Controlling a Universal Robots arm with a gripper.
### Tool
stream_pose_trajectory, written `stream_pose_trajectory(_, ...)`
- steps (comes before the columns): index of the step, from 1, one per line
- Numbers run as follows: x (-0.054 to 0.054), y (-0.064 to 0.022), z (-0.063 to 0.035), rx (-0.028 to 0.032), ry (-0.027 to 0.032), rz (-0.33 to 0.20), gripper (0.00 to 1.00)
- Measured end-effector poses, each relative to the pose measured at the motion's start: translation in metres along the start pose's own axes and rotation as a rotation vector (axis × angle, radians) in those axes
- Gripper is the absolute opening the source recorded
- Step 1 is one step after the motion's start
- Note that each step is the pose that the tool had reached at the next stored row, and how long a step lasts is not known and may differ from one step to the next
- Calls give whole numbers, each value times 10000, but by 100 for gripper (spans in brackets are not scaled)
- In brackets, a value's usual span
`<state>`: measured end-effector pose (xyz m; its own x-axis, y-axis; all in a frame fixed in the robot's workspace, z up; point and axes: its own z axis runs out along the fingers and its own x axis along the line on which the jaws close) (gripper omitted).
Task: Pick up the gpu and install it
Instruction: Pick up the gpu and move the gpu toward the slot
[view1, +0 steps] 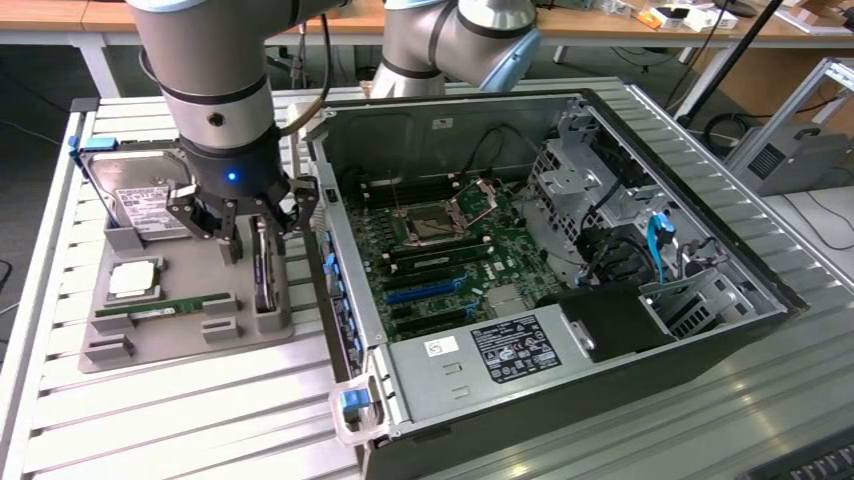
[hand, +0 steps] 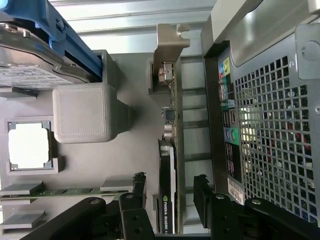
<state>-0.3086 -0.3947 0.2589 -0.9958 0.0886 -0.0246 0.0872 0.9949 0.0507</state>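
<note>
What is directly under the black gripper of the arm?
The thin green expansion card with a black cooler stands on edge in the grey plastic tray, between the fingers of the open gripper. The tray's slot covers its lower edge.

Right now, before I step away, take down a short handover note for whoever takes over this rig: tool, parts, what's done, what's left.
Tool: open and holding nothing. It straddles the gpu, one finger on each side, with a gap to the card on both.
Gpu: stands on edge in the grey holder tray, beside the open computer case.
Done: tool is lined up over the card.
Left: the card is not yet gripped, lifted or installed. The blue expansion slots in the case look free.
</note>
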Motion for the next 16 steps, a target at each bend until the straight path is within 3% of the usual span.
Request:
stream_pose_trajectory(2,1,4,3,-2,-1,1,51)
stream_pose_trajectory(6,6,61,23,-83,5,3,51)
stream_pose_trajectory(16,13,56,143,-81,8,3,51)
